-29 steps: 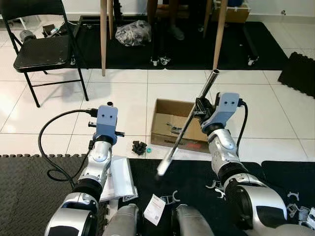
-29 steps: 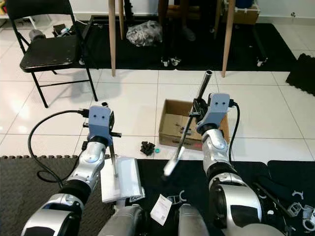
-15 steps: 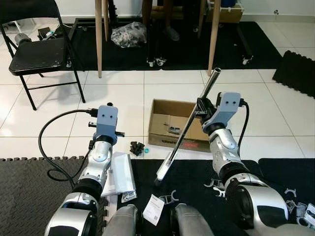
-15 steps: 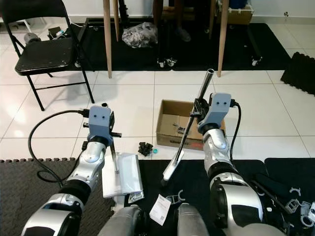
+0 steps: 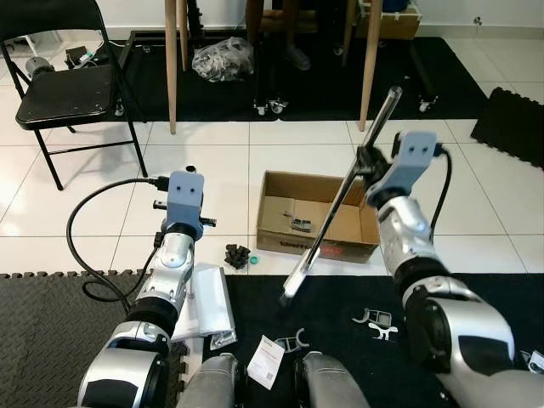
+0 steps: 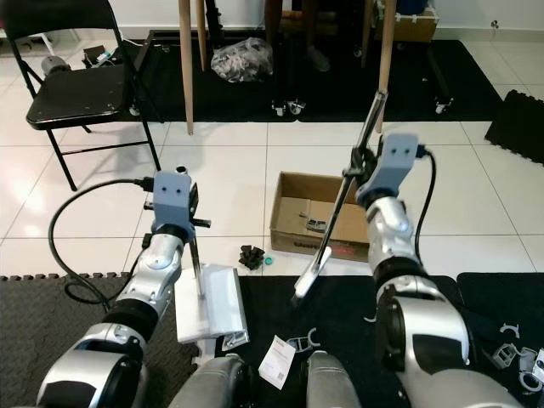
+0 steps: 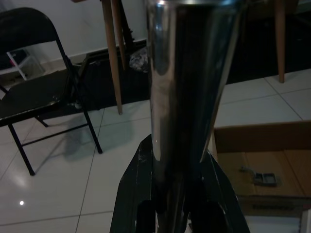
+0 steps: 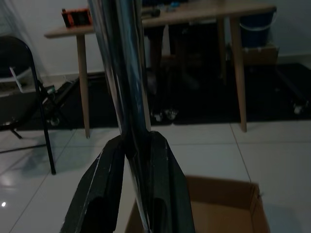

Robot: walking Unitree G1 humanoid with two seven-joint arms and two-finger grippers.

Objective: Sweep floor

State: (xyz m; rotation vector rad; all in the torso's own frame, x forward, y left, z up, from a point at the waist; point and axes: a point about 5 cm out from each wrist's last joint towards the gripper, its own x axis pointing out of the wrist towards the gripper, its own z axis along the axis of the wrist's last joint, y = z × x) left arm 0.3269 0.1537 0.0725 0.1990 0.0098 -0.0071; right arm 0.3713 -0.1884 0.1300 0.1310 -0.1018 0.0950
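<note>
There were two grippers, the left gripper (image 7: 177, 194) and the right gripper (image 8: 133, 174), each clamped on one of two metal handles, one broom handle (image 5: 340, 200) and one dustpan handle (image 6: 195, 255), plus one dustpan (image 6: 210, 302), one cardboard box (image 5: 316, 226) and one folding chair (image 5: 64, 89).
</note>
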